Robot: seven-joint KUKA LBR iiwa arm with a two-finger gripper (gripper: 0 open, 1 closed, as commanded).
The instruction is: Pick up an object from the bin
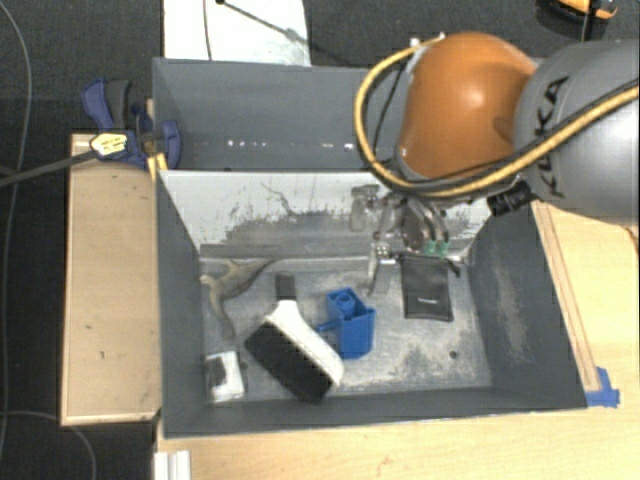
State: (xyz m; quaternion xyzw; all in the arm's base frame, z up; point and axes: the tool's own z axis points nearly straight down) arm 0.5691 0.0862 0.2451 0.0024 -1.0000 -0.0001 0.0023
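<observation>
Finding: the gripper (pixel 398 268) hangs low over the bin floor (pixel 460 353), under the arm's orange cover, close to the far wall. Whether it is open or closed cannot be told, and nothing is visibly held.

Nearest item: a flat black rectangular pad (pixel 427 294), just beside the gripper on the side from which the arm enters. Contact between the two cannot be confirmed. Its long axis runs roughly from far wall to near wall.

Second item: a blue plastic block (pixel 348 325), near the gripper, towards the near wall and slightly away from the arm's side. It looks boxy, with an open top.

Beyond the blue block, further from the gripper, a black-and-white brush lies at a slant. A small white item (pixel 225 376) sits well apart, in the near corner.

Assessment: the pick is not yet made. The pad lies closest, so the coming move likely turns on a short shift towards the arm's side, jaws set across the pad's short width. Being flat, it may resist a grip.
</observation>
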